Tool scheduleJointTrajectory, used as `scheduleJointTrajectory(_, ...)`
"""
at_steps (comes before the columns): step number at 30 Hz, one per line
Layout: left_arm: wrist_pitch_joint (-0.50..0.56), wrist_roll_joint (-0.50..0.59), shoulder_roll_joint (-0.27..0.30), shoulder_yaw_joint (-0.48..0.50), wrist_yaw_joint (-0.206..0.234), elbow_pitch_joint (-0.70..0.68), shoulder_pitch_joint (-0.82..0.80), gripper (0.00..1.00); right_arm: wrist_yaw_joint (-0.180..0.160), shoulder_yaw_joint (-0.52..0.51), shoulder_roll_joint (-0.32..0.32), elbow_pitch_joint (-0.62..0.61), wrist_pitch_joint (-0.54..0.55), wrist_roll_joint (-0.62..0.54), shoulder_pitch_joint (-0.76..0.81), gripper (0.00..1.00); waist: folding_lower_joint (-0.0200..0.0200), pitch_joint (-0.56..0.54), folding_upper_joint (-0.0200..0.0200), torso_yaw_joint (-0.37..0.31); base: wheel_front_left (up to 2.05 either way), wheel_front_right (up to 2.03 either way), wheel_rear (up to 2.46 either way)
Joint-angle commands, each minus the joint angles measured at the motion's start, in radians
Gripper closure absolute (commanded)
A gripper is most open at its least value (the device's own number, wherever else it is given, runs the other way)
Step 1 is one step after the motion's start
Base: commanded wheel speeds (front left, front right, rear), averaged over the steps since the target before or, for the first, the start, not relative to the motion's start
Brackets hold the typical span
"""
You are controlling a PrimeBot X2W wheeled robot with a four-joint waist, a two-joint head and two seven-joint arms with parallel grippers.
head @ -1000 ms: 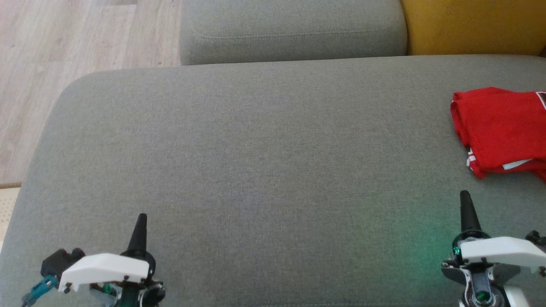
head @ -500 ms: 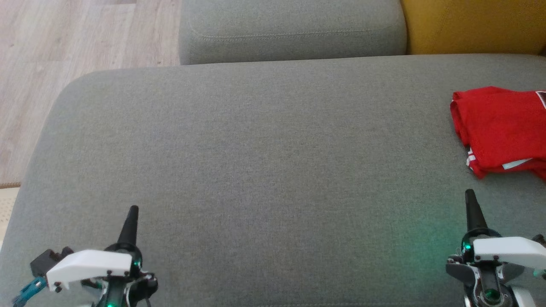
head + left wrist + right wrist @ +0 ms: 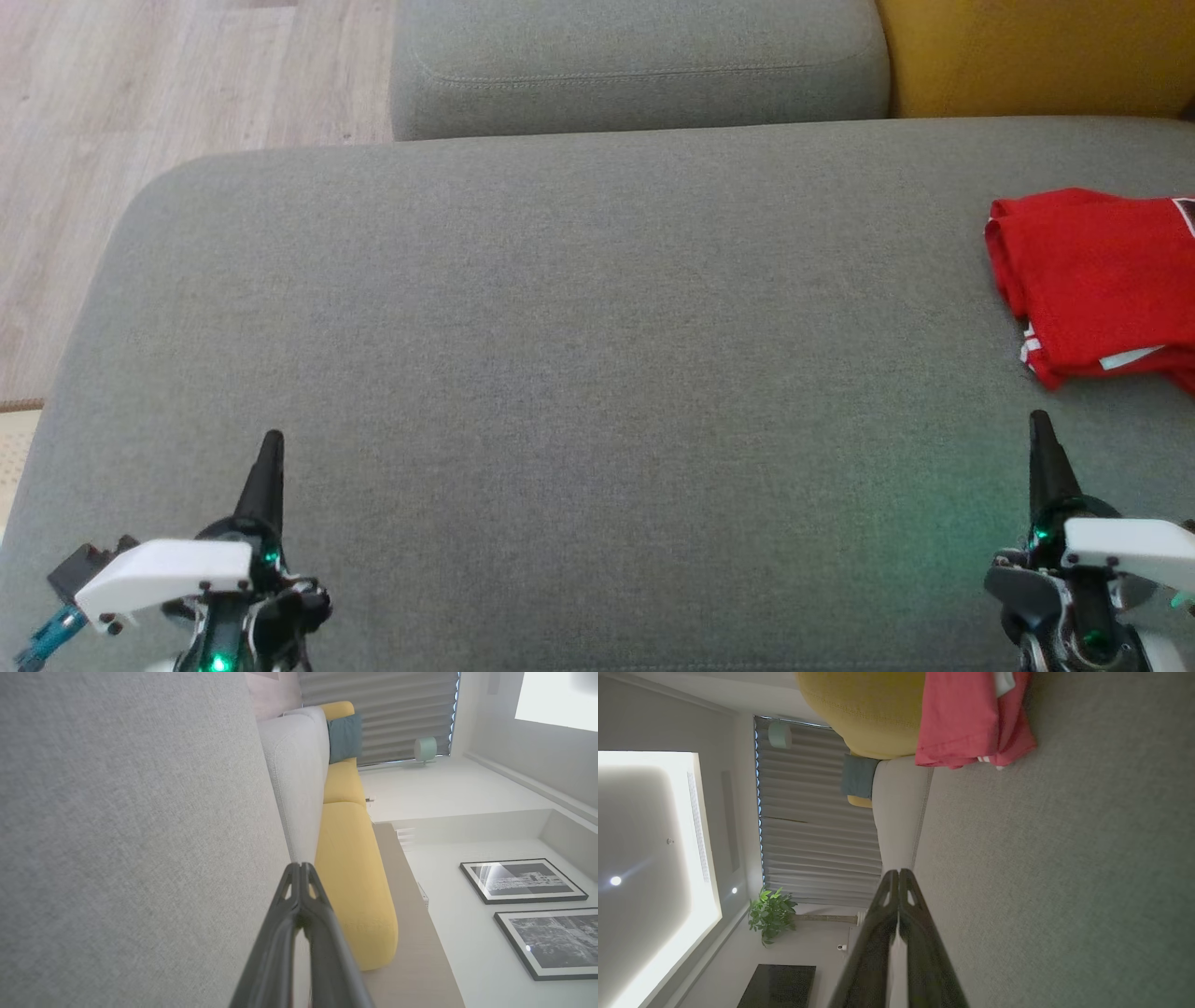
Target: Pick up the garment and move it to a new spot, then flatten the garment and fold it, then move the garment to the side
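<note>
So the biggest thing in front of you is the grey seat cushion [image 3: 579, 355], basically your whole work surface, with the grey back cushion [image 3: 635, 65] behind it, a yellow cushion [image 3: 1036, 56] off to the far right and wood floor [image 3: 140, 112] past the left end. The red garment [image 3: 1092, 280] sits on the seat at the far right, partly cut off by the edge of the head view, and to me it reads as folded into a stacked bundle and set aside, so I'd say you're at the tail end of the job. Left gripper [image 3: 269, 448] is clenched with nothing in it, low at the near left, well apart from the cloth. Right gripper [image 3: 1041, 429] is the same, pinched closed and empty, near the garment's front edge but not touching it. The right wrist view agrees: the fingers [image 3: 896, 891] are pressed together over bare cushion and the red bundle [image 3: 966, 718] is up ahead. My advice is to keep that right arm clear of the stack, because a closed fingertip catching the near edge could easily pull the layers apart. A bit of white trim [image 3: 1130, 359] pokes out at the front. If that bugs you, spread the fingers before going in and pinch all the layers together, don't just nudge it.
</note>
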Motion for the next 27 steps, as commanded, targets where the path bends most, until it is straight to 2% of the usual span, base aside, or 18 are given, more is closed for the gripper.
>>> scheduleJointTrajectory(1,0.011,-0.024,0.010,0.037,-0.013,-0.037,-0.059,1.00,-0.001,0.012,-0.005,-0.041,0.010,0.030,-0.064,1.00,0.0000,0.000,0.0000,0.000,0.00,0.00,0.00)
scheduleJointTrajectory(14,0.049,-0.157,0.008,0.077,-0.040,-0.041,-0.074,1.00,-0.001,-0.004,-0.006,-0.054,0.041,0.176,-0.071,1.00,0.0000,0.002,0.0000,-0.001,0.00,0.00,0.00)
scheduleJointTrajectory(27,0.053,-0.159,0.006,0.082,-0.041,-0.041,-0.075,1.00,-0.001,-0.005,-0.006,-0.055,0.042,0.181,-0.071,1.00,0.0000,0.002,0.0000,-0.001,0.00,0.00,0.00)
